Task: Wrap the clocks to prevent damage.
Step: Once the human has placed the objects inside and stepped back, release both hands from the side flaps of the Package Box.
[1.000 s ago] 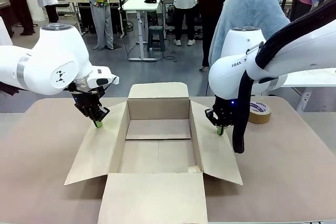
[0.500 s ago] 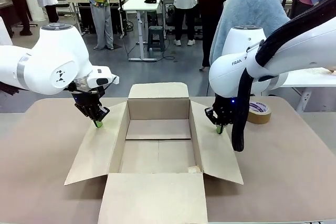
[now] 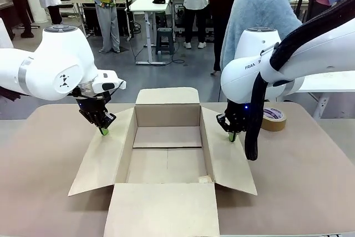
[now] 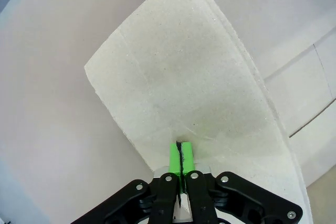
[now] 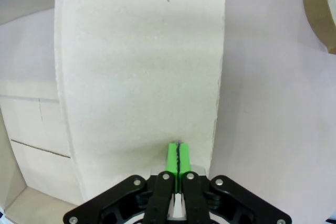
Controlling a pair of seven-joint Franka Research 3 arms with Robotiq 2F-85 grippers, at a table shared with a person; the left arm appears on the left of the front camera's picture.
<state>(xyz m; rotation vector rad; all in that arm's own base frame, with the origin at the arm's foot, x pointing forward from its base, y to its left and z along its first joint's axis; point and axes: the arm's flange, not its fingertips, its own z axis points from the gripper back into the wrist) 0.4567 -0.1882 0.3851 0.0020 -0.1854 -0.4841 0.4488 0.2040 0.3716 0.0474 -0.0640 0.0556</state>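
An open cardboard box [image 3: 167, 116] stands mid-table with nothing inside it and all flaps folded outward. The clocks are out of view. My left gripper [image 3: 104, 131] is shut with nothing between its green pads; its tips sit on the upper part of the box's left flap [image 3: 102, 156]. In the left wrist view the left gripper [image 4: 180, 153] points down at that flap [image 4: 178, 72]. My right gripper [image 3: 232, 136] is shut too and holds nothing, with its tips on the right flap [image 3: 227, 162]. The right wrist view has the right gripper [image 5: 179, 156] near that flap's [image 5: 142, 61] outer edge.
A brown tape roll [image 3: 274, 119] lies on the table right of the box, also at the corner of the right wrist view as the tape roll [image 5: 321, 9]. A person in a light blue fuzzy top [image 3: 260, 15] stands at the far side. The front flap [image 3: 162, 209] reaches toward the near edge.
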